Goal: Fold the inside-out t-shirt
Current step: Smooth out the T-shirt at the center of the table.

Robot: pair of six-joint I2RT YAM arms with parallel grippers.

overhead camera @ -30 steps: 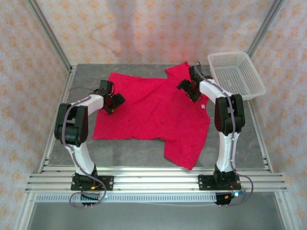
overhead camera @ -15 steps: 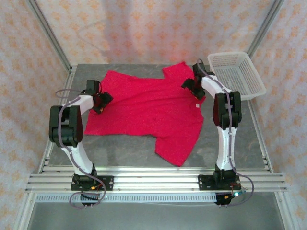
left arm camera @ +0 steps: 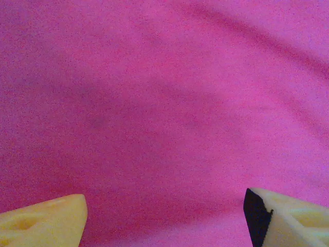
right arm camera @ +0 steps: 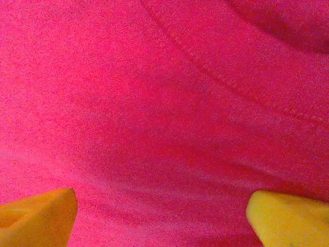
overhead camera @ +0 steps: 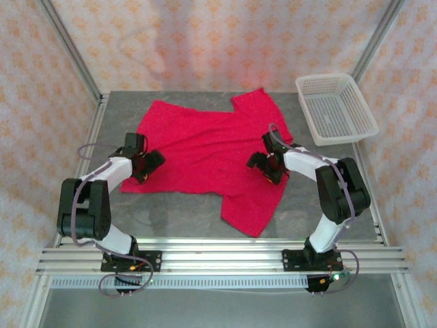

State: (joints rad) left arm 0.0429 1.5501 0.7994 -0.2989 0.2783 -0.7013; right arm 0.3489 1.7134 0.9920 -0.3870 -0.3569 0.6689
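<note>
Left tool [overhead camera: 146, 166] was spread wide with nothing pinched, red cloth right under its fingertips [left arm camera: 46, 218]. Right tool [overhead camera: 263, 167] was the same deal: released, parked low over a curved stitched seam [right arm camera: 216, 77]. Guessing both were lined up to grab edges for a fold. The inside-out t-shirt [overhead camera: 205, 147] lay mostly flat across the middle of the grey worktop [overhead camera: 184, 219], one flap trailing toward the near edge. The left tool sat at its near-left corner, the right one on its right side. A white mesh basket [overhead camera: 336, 108] stood off at the far right, well apart.
</note>
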